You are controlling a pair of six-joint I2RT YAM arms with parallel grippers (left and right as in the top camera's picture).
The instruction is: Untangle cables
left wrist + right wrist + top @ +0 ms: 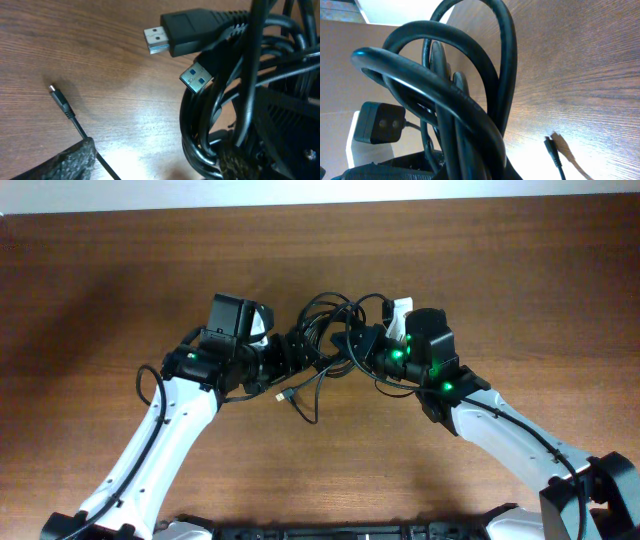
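The cables (325, 330) form one black tangle at mid-table, between my two grippers. My left gripper (292, 358) is at the tangle's left side, the right gripper (352, 345) at its right. In the left wrist view the left gripper (152, 167) is open. Several loops (200, 135) hang around its right finger, and two USB plugs (156, 39) stick out to the left. A thin cord with a small plug (56, 93) crosses the gap beside the left finger (65, 162). In the right wrist view thick loops (445, 95) hide the right gripper (470, 170), which is shut on them.
A loose cable end with a plug (283, 393) trails toward the front of the wooden table (120, 270). A small plug (551, 147) lies on the wood to the right of the bundle. Both arms reach in from the front corners.
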